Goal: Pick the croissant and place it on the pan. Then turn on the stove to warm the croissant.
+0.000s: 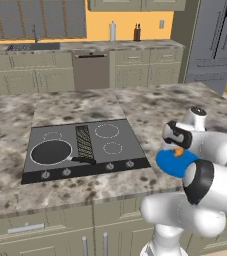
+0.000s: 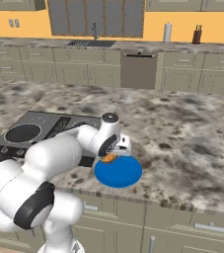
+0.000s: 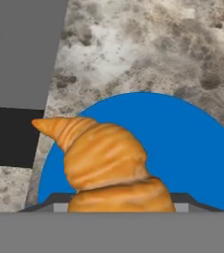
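One slip risk: the claw (image 2: 114, 154) sits low around the croissant (image 3: 108, 170) over the plate (image 3: 192, 153); grip unclear, so lifting may drop it.

Left base view: set behind and left of the arm, raised, facing forward and down over the granite worktop (image 1: 135, 107), middle distance. Right base view: set behind and right of the arm, same tilt, similar distance. Shared by both: the stove (image 1: 85, 145), the pan (image 1: 51, 152), the blue plate (image 2: 118, 171) and the far cabinet wall. Hand view: very near, looking down on the croissant (image 3: 111, 165), the plate and the stove's right edge.
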Available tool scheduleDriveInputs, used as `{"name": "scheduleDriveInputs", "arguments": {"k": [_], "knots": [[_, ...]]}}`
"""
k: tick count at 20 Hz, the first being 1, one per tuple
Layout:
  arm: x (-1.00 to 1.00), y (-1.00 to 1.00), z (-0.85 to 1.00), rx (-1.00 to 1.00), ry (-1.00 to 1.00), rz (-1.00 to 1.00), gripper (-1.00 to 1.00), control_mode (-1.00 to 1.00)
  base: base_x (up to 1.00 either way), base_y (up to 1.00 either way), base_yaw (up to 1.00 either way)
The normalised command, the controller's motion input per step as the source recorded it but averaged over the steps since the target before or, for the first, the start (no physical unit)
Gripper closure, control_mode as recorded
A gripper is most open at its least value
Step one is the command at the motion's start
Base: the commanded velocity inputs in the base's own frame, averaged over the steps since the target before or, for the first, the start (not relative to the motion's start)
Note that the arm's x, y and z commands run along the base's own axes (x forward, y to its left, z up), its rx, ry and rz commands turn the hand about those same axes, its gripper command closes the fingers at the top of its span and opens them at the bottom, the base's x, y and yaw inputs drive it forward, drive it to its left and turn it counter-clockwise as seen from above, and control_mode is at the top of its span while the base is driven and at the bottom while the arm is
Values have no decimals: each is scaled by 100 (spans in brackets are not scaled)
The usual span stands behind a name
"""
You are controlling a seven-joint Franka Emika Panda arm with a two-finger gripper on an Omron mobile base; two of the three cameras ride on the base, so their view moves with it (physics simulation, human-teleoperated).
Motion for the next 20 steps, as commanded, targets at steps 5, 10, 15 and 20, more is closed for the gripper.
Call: {"name": "scheduleDriveInputs", "arguments": {"k": [5, 10, 15, 20], "knots": [[0, 50, 46, 0, 0, 4, 100, -100, 0, 0, 0], [0, 57, 35, 0, 0, 5, 100, -100, 0, 0, 0], [0, 69, 13, 0, 0, 7, 100, -100, 0, 0, 0], [0, 66, 4, 0, 0, 9, 100, -100, 0, 0, 0]]}}
